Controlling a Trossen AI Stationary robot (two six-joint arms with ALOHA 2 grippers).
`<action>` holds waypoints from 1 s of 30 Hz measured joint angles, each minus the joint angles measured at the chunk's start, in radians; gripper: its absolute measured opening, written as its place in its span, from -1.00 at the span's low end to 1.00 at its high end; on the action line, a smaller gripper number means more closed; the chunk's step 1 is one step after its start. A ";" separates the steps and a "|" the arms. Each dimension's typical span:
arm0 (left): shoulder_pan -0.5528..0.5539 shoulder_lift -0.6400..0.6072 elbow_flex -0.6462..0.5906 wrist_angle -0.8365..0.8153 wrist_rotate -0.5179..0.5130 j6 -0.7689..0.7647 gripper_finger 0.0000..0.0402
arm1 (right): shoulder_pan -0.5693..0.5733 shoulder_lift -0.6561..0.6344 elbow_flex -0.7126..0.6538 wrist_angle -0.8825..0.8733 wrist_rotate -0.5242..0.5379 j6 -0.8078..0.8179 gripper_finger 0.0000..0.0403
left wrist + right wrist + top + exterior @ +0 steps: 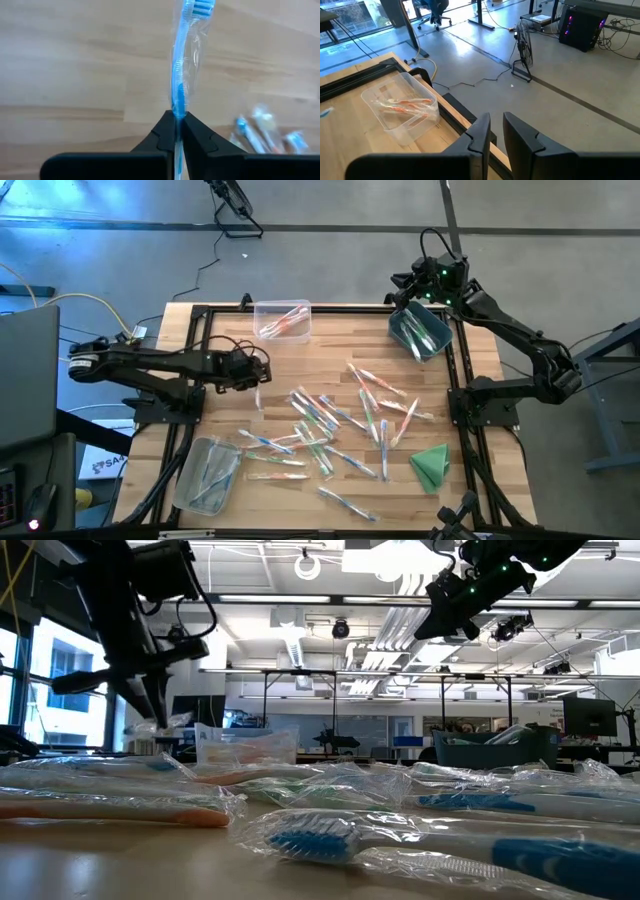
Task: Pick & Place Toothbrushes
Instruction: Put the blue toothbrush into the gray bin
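Note:
Many wrapped toothbrushes lie scattered on the middle of the wooden table. My left gripper hangs over the table's left half, slanting down, shut on one blue toothbrush in a clear wrapper. My right gripper waits high at the far right, beside the teal bin. Its fingers stand a narrow gap apart with nothing between them. My left gripper pinches the blue toothbrush's handle between its two fingertips, through the clear wrapper. The fingers slant down from the table's left side and run along the brush. The bristle head sticks out beyond the fingertips, and the brush is lifted clear of the wood.
A clear bin with orange toothbrushes stands at the far edge. Another clear bin holds blue ones at the near left. The teal bin holds some too. A folded green cloth lies near right. Bare wood lies under my left gripper.

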 joint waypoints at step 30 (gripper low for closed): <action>-0.069 -0.069 0.261 -0.185 0.161 0.245 -0.96 | 0.000 0.000 0.000 0.000 0.003 0.054 -0.77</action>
